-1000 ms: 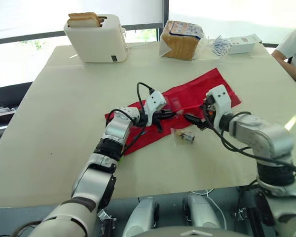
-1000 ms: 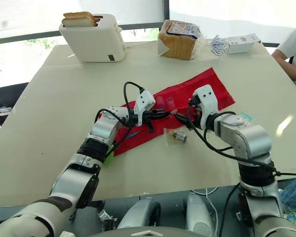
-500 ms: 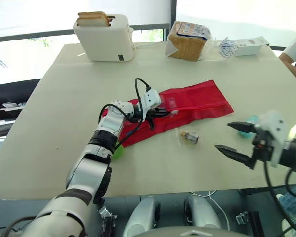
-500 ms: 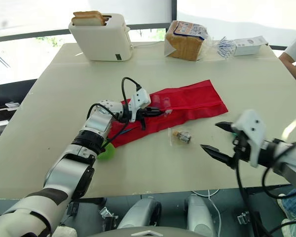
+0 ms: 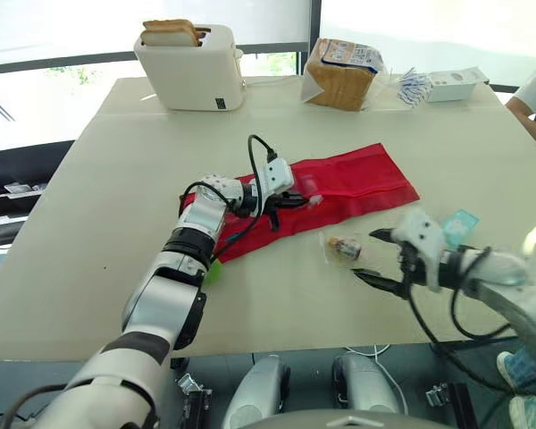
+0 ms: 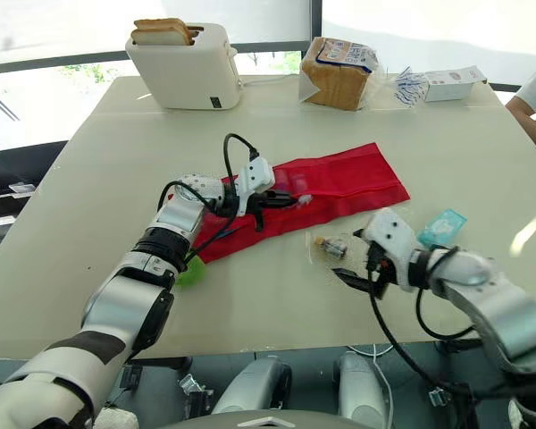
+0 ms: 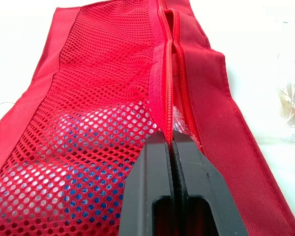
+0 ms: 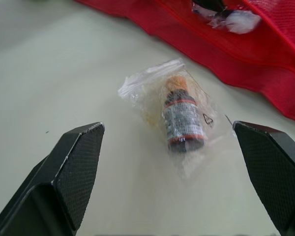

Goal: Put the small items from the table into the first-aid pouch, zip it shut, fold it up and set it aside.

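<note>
Both eye views look forward and down from the head across the table (image 5: 89,197), sharing one scene. The left wrist view sits very near the pouch (image 7: 206,88), along the left tool (image 7: 171,138) pinching it. The right wrist view looks closely at the bottle (image 8: 179,118) between the spread fingers of the right tool (image 8: 167,129), pouch at its edge.

Probably a test room dressed as a kitchen corner: a white toaster (image 5: 192,76) with bread slices (image 5: 170,32) in its slots and a bagged sliced loaf (image 5: 339,76) stand on a wide beige worktop (image 5: 98,206) before big bright windows (image 5: 62,31).
</note>
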